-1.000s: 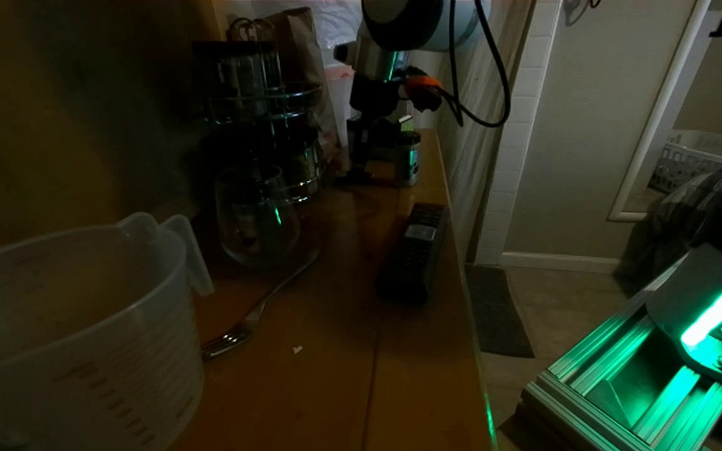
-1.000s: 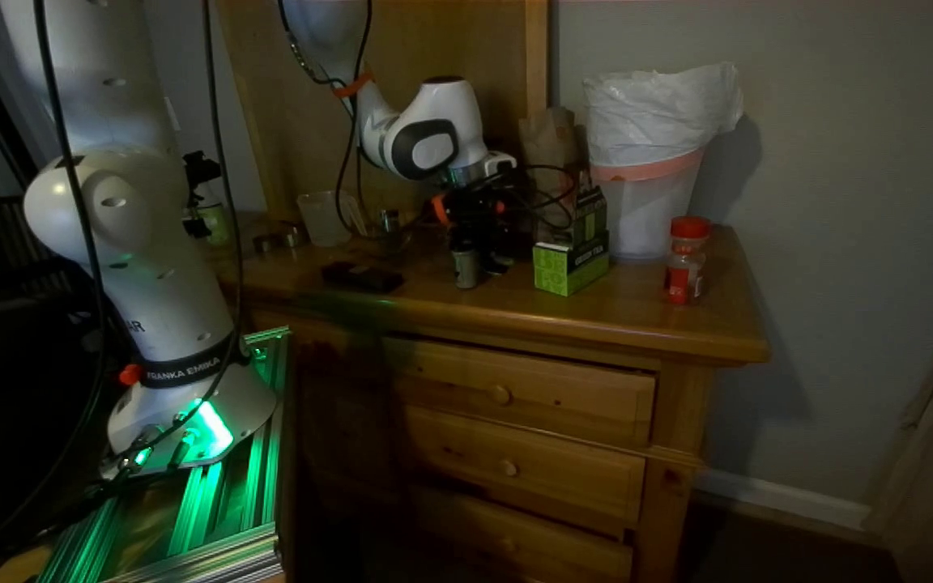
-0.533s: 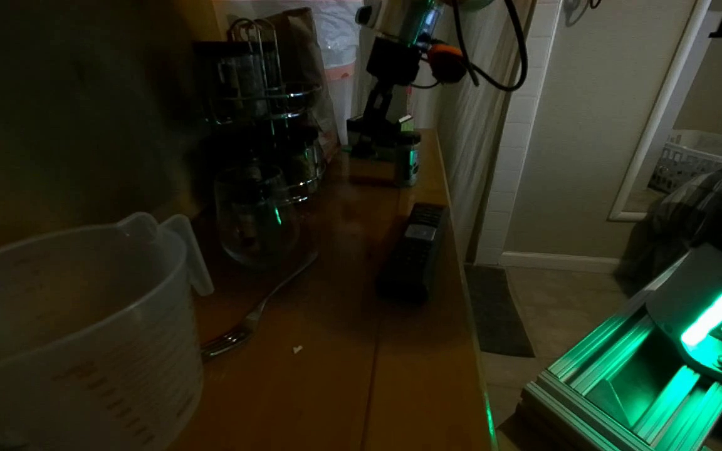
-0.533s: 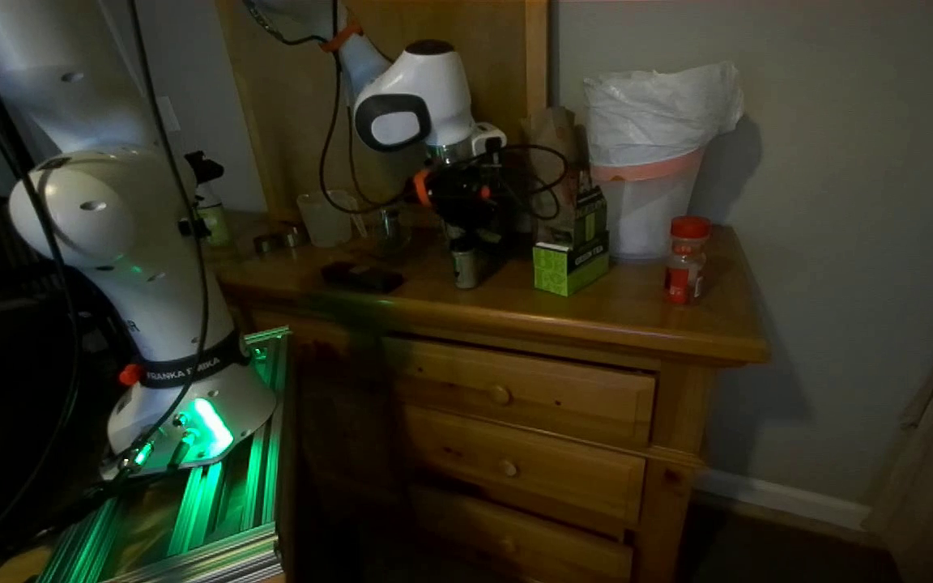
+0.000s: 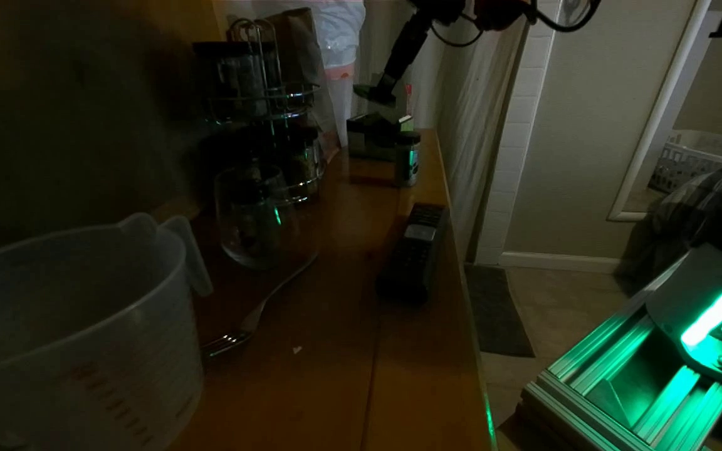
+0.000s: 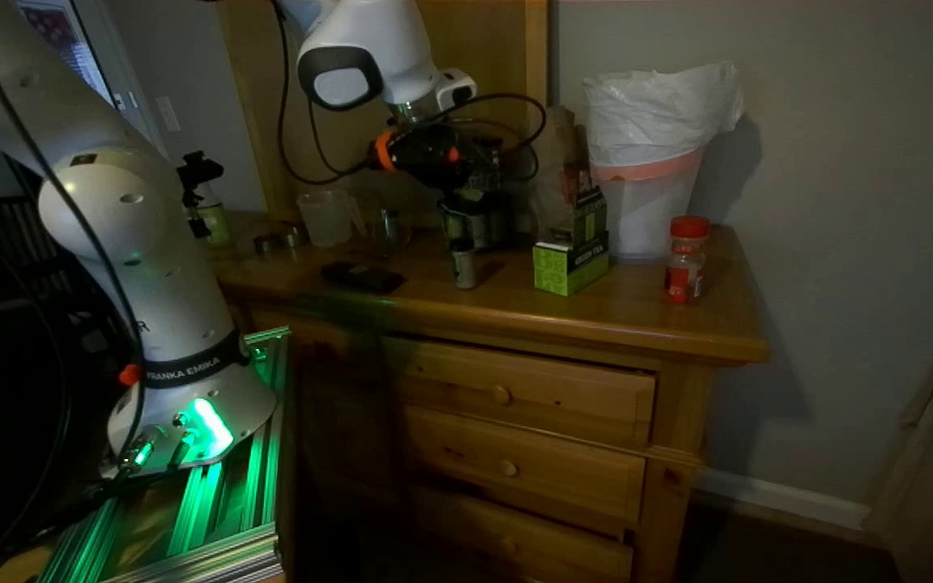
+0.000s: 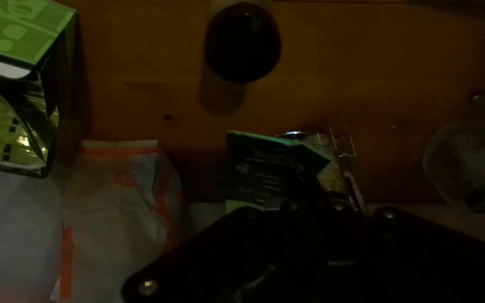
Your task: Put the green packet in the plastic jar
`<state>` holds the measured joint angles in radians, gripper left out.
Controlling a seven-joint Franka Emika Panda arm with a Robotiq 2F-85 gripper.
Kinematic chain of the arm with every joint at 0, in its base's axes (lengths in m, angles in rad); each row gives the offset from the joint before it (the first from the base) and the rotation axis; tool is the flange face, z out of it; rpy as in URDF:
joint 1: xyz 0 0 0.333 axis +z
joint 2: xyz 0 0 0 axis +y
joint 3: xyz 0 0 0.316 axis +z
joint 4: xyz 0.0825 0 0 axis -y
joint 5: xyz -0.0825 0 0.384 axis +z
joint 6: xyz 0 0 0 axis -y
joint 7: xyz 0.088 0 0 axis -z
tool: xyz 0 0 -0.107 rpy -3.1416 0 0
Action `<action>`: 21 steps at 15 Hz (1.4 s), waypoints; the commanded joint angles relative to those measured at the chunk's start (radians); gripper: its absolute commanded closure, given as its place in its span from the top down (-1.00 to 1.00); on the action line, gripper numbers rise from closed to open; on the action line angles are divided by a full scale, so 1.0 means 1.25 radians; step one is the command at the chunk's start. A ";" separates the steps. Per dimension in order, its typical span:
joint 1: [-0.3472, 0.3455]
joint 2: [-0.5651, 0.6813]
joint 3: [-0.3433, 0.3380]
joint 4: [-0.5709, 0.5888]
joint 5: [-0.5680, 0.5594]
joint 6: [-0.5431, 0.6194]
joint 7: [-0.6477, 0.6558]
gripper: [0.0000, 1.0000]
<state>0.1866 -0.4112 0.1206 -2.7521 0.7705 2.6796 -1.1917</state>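
1. Far left in an exterior view: plastic jar (image 5: 141, 351), milky-white, translucent, wide round rim, handle on its right side, reddish scale marks on the wall, upright on wooden dresser (image 5: 329, 388)
2. Fork (image 5: 254, 316), lying flat right of the plastic jar, tines toward it; touching or just beside, cannot tell
3. Glass (image 5: 259, 241), clear, upright, past the fork; wire rack (image 5: 298, 115) behind it, then paper bag (image 5: 311, 62) and white bin (image 5: 340, 100)
4. Gripper (image 5: 388, 91), tilted, in the air, well apart from the plastic jar; jaws pinched almost together, green packet (image 7: 251, 168) clamped between them
5. Green packet look, wrist view: thin, flat, dark green face, rows of pale print too dim to read, lime strip at lower edge, brighter green upper edge, right part bent to a corner
6. Green packet direction, wrist view: left edge straight up-down, upper edge sloping down to the right, bent corner pointing right; gripper hides the lower right part, so long axis cannot tell; in an exterior view just a dim green sliver poking out left of the gripper
7. Tea box (image 5: 367, 139), green and dark, flap up; small jar (image 5: 407, 161) in front, not touching, upright, dark lid
8. Handset (image 5: 414, 250), dark, lying near the dresser's right edge
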 commanded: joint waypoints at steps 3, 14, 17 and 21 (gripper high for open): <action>0.077 -0.173 0.009 0.000 0.018 -0.103 -0.065 -0.97; 0.331 0.028 -0.009 0.275 0.029 -0.314 -0.186 -0.97; 0.335 0.116 0.023 0.351 0.028 -0.399 -0.224 -0.97; 0.314 0.218 0.090 0.436 -0.004 -0.520 -0.254 -0.97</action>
<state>0.6051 -0.2470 0.1812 -2.3131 0.7798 2.1357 -1.4684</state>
